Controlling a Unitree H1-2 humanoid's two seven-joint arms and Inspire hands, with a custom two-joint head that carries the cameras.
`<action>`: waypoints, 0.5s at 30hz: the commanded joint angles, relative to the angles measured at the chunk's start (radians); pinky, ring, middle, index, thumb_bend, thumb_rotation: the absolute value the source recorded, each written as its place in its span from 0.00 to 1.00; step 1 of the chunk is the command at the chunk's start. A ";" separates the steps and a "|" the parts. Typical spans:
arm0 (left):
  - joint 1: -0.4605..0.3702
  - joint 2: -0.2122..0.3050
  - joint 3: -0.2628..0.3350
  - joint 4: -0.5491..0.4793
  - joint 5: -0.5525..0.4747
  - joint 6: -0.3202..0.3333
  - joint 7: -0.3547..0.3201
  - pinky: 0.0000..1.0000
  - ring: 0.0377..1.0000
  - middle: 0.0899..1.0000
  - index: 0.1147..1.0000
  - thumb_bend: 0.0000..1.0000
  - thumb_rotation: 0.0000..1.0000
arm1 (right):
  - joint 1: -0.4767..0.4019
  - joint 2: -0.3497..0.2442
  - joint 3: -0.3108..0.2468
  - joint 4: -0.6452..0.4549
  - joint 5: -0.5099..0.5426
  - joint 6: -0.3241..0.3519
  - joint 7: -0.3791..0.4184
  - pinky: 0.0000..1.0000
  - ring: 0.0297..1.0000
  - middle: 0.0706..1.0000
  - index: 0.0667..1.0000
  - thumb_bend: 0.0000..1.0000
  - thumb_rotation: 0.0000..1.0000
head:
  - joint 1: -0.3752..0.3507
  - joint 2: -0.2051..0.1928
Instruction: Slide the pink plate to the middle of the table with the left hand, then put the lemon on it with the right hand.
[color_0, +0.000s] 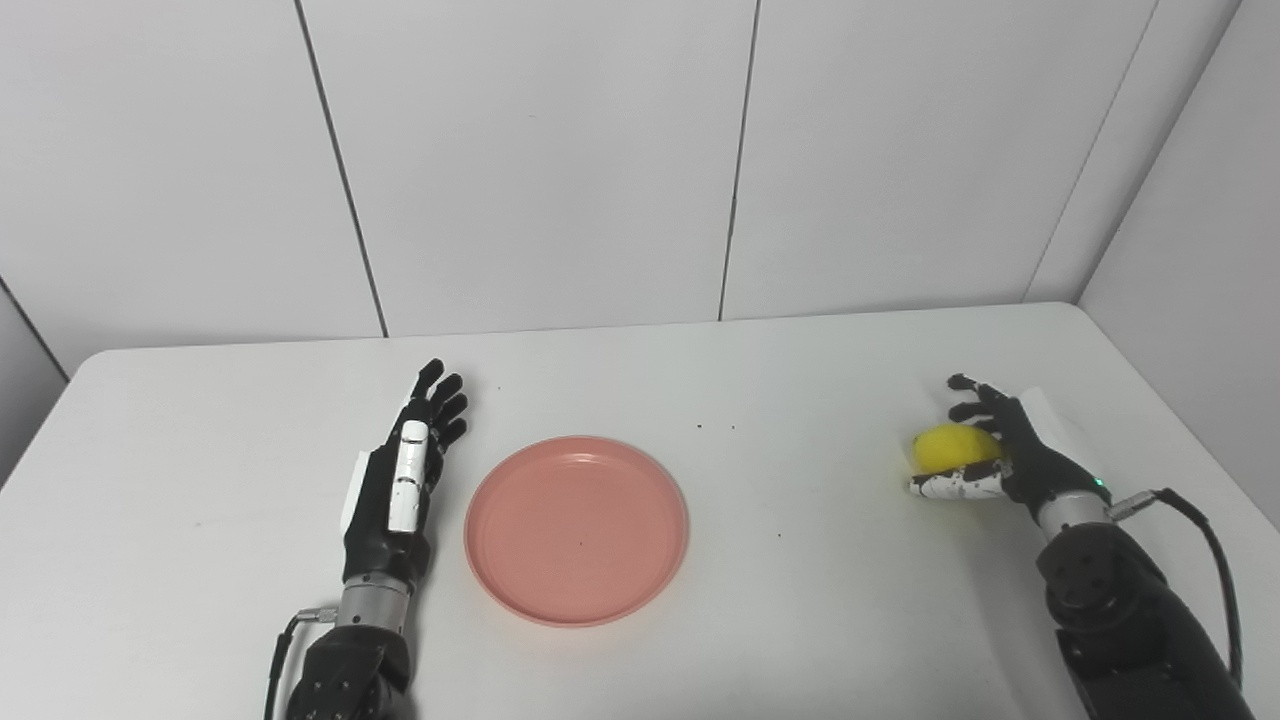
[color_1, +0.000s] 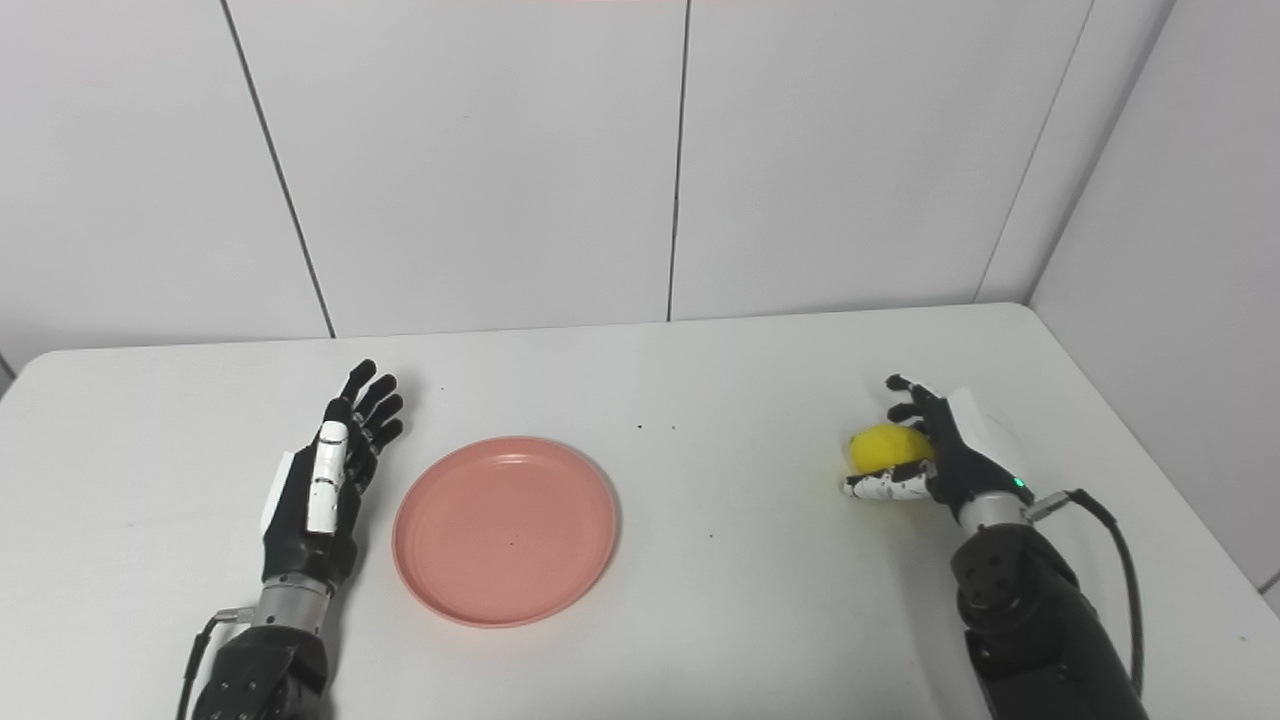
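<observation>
The pink plate (color_0: 576, 530) lies flat on the white table (color_0: 800, 600), a little left of the middle. My left hand (color_0: 400, 480) rests just left of the plate, open, fingers straight and pointing away from me, with a small gap to the rim. The yellow lemon (color_0: 955, 447) sits at the right side of the table. My right hand (color_0: 1000, 450) cups it, with the fingers (color_0: 968, 395) curved over its far side and the thumb (color_0: 955, 486) along its near side. The fingers are still spread, not clamped on the lemon.
White wall panels stand behind the table, and a wall runs close along its right edge. A few dark specks (color_0: 715, 427) lie on the table beyond the plate. A white panel covers the back of my right hand.
</observation>
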 joint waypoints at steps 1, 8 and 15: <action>-0.013 0.003 -0.004 -0.019 0.005 -0.003 -0.003 0.92 0.92 0.91 0.90 0.48 1.00 | -0.004 -0.020 0.008 -0.005 -0.009 -0.033 -0.027 0.21 0.33 0.71 0.80 0.69 0.00 | 0.001 -0.001; -0.011 -0.002 -0.005 -0.022 0.009 0.002 0.004 0.92 0.92 0.91 0.89 0.47 1.00 | 0.003 -0.030 0.027 -0.014 -0.025 -0.012 -0.044 0.17 0.42 0.78 0.78 0.51 0.00 | 0.000 0.001; -0.008 0.000 -0.005 -0.031 -0.001 0.010 -0.003 0.93 0.92 0.91 0.90 0.47 1.00 | 0.013 -0.039 0.039 0.001 -0.023 -0.068 -0.081 0.40 0.45 0.67 0.67 0.47 0.00 | 0.004 0.006</action>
